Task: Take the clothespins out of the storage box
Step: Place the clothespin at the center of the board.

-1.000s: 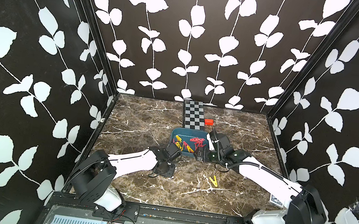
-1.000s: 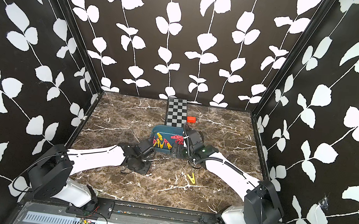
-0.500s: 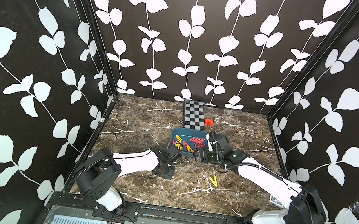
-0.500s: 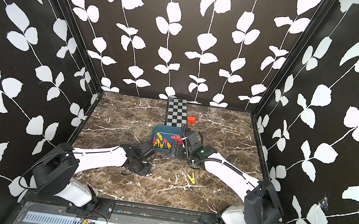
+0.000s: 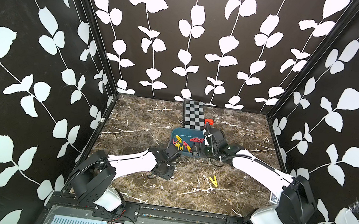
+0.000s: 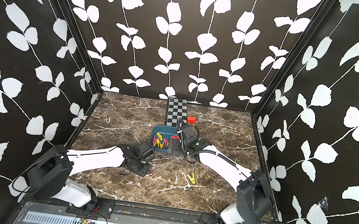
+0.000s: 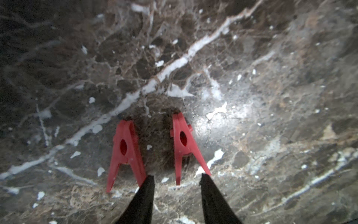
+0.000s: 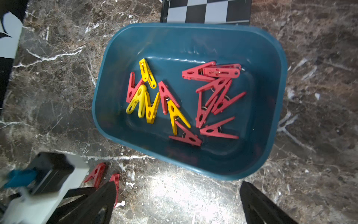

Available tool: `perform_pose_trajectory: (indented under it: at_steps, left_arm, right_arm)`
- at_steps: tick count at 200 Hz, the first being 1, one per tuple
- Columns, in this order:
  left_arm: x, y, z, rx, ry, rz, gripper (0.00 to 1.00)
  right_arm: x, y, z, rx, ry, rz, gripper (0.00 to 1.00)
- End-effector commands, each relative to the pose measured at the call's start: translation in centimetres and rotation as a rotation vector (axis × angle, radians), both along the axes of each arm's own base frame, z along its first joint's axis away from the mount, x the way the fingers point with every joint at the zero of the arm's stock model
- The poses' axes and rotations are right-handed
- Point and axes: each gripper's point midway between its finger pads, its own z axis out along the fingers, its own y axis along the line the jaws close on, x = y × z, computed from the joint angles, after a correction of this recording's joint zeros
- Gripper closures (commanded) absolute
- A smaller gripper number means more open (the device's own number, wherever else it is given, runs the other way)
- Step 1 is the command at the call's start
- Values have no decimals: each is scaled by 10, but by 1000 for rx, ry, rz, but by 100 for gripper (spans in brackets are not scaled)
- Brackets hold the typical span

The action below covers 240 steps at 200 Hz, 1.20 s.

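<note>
While both unclenched, left end effector by two red clothespins, right end effector near storage box.

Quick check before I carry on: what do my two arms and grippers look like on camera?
Both arms match: the left arm and right arm have white shells between bulky black joint housings. A black ribbed cable runs along the right one. The left gripper and right gripper have plain black fingers tapering to narrow tips.

teal box, red/yel pins, checkered board.
</note>
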Motion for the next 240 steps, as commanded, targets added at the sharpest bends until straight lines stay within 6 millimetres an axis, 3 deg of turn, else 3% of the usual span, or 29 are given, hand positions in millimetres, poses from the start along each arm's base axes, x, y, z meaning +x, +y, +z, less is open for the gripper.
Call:
perform_pose_trajectory:
  at_steps: [1, 45, 62, 70, 97, 141, 240]
  left_arm:
    - [6, -3, 27, -30, -53, 8, 49]
    - [21, -10, 64, -65, -135, 9, 25]
    - [27, -11, 76, -68, -160, 13, 9]
    - [30, -12, 82, -71, -169, 16, 2]
    - [41, -10, 95, -94, -194, 48, 1]
    - [56, 0, 106, -171, -184, 144, 1]
    - [66, 3, 114, -177, -214, 156, 1]
  right_arm:
    - [8, -3, -1, -62, -8, 4, 1]
    - [37, -2, -11, -84, 8, 14, 1]
    - [46, -5, -18, -103, 20, 19, 1]
    - [57, -2, -9, -91, 1, 22, 1]
    - [73, -1, -18, -103, 12, 39, 5]
    - [81, 14, -32, -108, 42, 108, 20]
    - [109, -4, -59, -205, 77, 115, 22]
